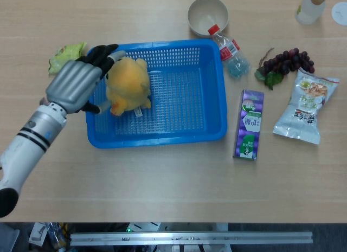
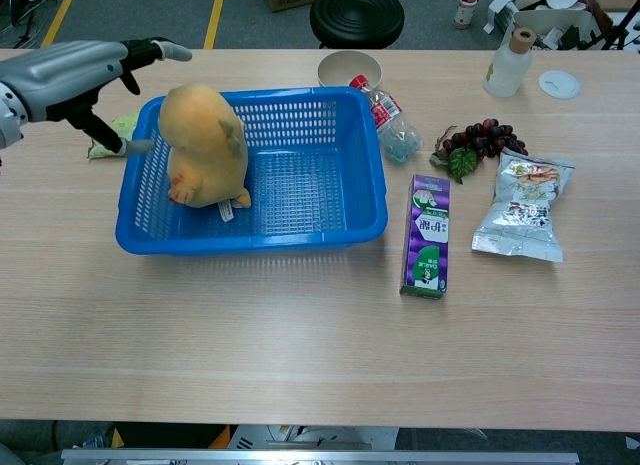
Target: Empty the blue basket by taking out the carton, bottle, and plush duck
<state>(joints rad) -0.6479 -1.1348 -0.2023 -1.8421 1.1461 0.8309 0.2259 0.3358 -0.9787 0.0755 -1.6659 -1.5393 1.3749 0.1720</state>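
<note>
Plush duck (image 1: 128,84) at basket's (image 1: 179,137) nine o'clock: soft, light, squashable; best gripped round body; left hand (image 1: 76,85) spread wide, empty; right hand unseen.

we see the left hand (image 1: 76,86) spread above the blue basket's (image 1: 162,137) left wall, just beside the plush duck (image 1: 128,84). to the duck's right the basket floor lies bare, open from above. a green packet (image 1: 66,57) lies just outside the left rim; bowl (image 1: 207,14) and bottle (image 1: 230,51) crowd the far right corner.
</note>
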